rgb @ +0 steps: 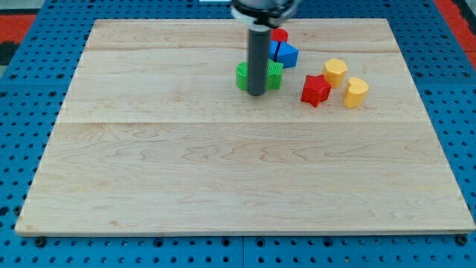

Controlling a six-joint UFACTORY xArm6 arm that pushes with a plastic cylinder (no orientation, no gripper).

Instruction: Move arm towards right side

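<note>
My tip (256, 93) is the lower end of a dark rod that comes down from the view's top. It stands right in front of a green block (272, 76), partly hiding it. A blue block (285, 53) and a red cylinder (280, 36) lie just above and to the right of the tip. A red star-shaped block (315, 89) lies to the tip's right. Two yellow blocks lie further right, one (335, 71) higher and one (356, 91) lower.
The wooden board (223, 171) rests on a blue perforated table (22, 89). All blocks sit in the board's upper middle and upper right part.
</note>
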